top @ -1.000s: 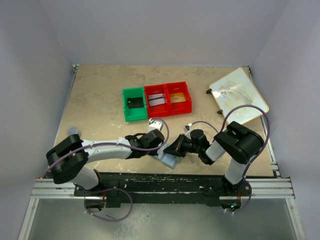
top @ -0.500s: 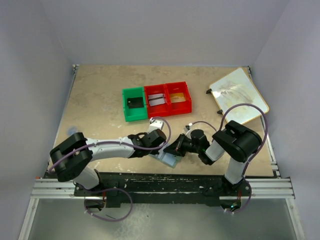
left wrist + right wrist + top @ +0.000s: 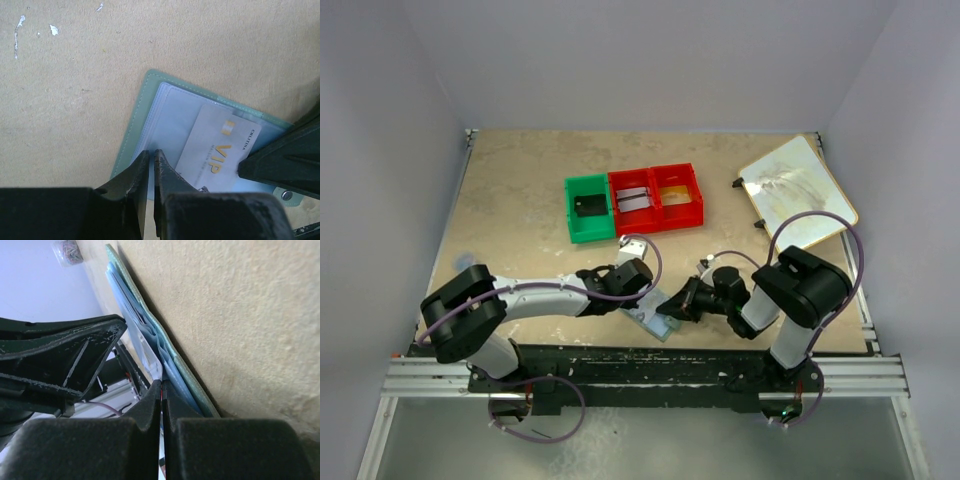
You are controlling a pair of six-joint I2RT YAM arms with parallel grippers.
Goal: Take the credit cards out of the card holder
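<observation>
My right gripper (image 3: pixel 161 387) was closed tight, its black fingertips meeting at the mouth of a pocket. As far as I could judge, they pinched the corner of a thin pale grey plastic card (image 3: pixel 210 145) lettered VIP in gold. I held low, almost flat to the beige stone-patterned worktop (image 3: pixel 75 100), so that a pull would run along the pocket rather than lift everything.

The card lay partly out of a pale blue-grey pocket of the small grey-green bifold card holder (image 3: pixel 150 115). The holder lay open and flat close to the worktop's near edge, about midway along it.

My left gripper (image 3: pixel 151 152) stood narrow, fingers almost together, with its tips on the side of the holder opposite the right gripper. I judged it served as an anchor, so the holder would not slide with the card. Whether it pinched any of the holder I could not tell.

Farther back, toward the middle of the worktop, one green and two red plastic bins (image 3: pixel 654 200) sat touching in a row, the likely place for freed cards.
</observation>
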